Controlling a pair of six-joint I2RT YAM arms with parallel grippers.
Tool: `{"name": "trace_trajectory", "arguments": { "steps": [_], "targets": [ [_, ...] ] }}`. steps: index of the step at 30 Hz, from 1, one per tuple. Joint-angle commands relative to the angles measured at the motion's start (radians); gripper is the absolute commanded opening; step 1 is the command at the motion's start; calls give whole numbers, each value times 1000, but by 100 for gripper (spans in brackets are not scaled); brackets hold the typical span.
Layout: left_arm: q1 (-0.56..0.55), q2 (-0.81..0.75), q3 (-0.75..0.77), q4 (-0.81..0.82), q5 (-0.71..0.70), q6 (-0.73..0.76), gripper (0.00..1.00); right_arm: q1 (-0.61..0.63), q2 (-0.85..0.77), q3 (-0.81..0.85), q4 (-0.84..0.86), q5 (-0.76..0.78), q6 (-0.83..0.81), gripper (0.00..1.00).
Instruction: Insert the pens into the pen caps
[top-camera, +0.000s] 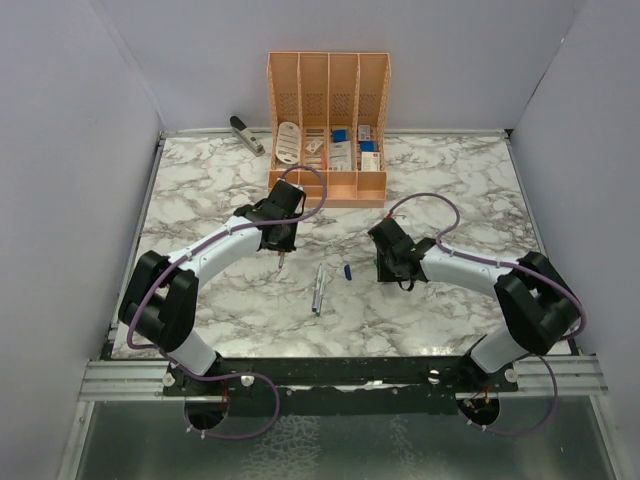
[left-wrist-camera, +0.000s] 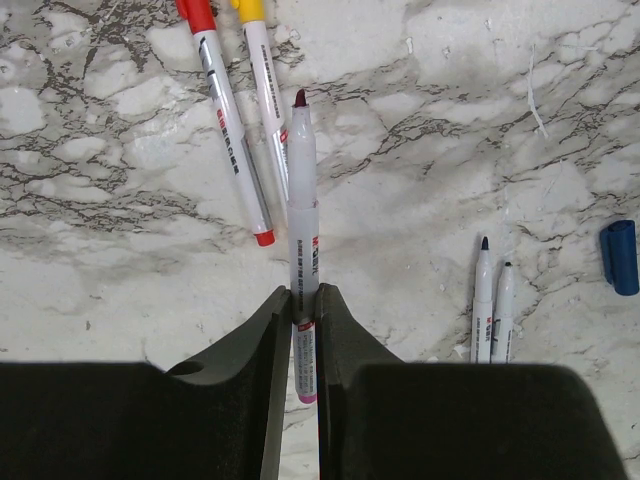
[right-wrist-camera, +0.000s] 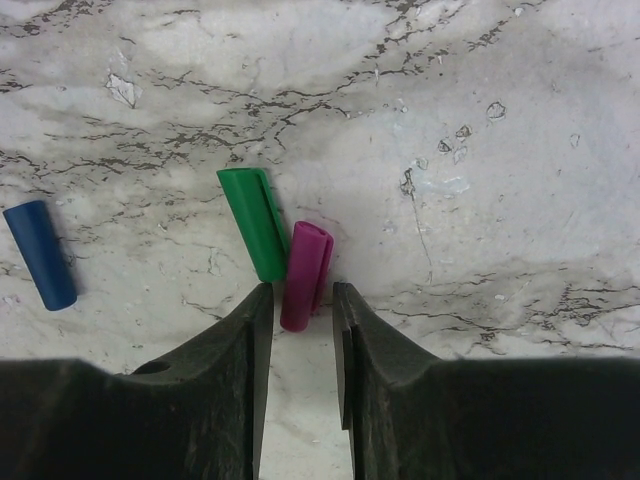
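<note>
Pens on marble tabletop, plain grey walls

A marble desk seen from above, boxed in by pale panels at the left, right and back. An orange file rack blocks the back centre, with a stapler near its left. Both side stretches lie bare.

Between the two arms the middle is narrow; loose pens and a blue cap lie there.

A held pen fills the left pincer. A red-capped pen and a yellow-capped pen crowd its left; two more pens and the blue cap lie rightward.

The right pincer stands parted around one end of a magenta cap. A green cap lies close beside, just ahead of one fingertip; the other side is open marble.
</note>
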Motion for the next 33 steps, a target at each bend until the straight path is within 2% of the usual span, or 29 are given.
{"name": "trace_trajectory", "arguments": {
  "steps": [1, 20, 30, 33],
  "targets": [
    [10, 9, 25, 19, 21, 20, 0, 6, 17, -49, -123, 26, 15, 28],
    [27, 18, 25, 20, 42, 23, 0, 6, 139, 12, -167, 112, 74, 26],
    [30, 21, 20, 20, 45, 24, 0, 5, 134, -17, -145, 75, 93, 18],
    [30, 23, 19, 20, 48, 22, 0, 4, 139, -21, -135, 62, 95, 6]
  ]
}}
